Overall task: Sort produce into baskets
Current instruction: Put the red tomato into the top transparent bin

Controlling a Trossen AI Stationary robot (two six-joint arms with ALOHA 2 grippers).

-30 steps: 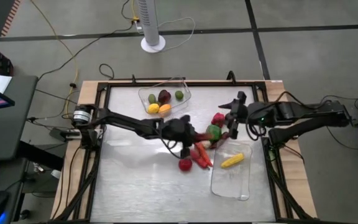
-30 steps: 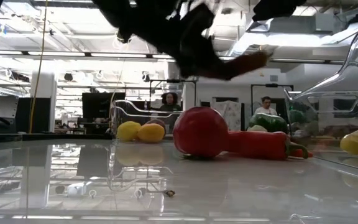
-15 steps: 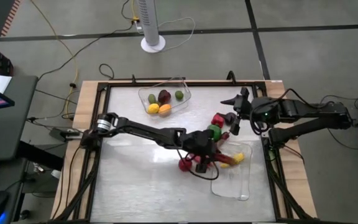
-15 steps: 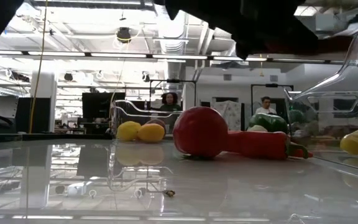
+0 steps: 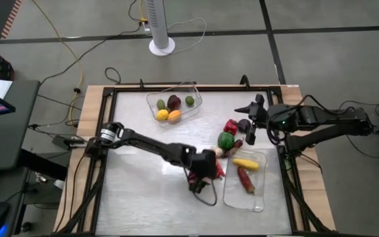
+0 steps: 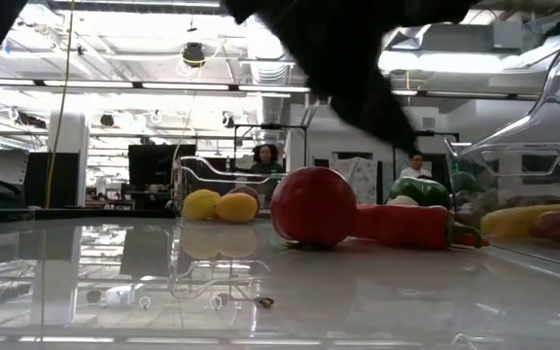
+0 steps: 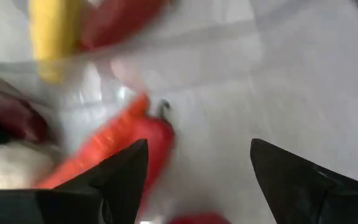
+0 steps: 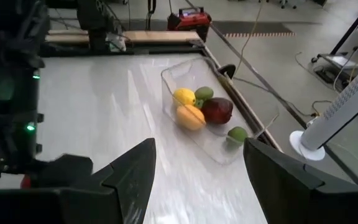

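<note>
My left arm stretches low across the worktop (image 5: pixel 143 191), pincer (image 5: pixel 204 172) wide beside the near basket — right pincer (image 5: pixel 250 118) parted, waiting.

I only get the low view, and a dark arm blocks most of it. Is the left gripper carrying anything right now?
Observer: No. Its wrist view shows the left gripper fingers apart with nothing between them.
Operator: How full is the far basket?
Observer: From above, the far basket holds five pieces.
Operator: Where's the right arm?
Observer: The right gripper is open, above the table's right side near a red pepper.
</note>
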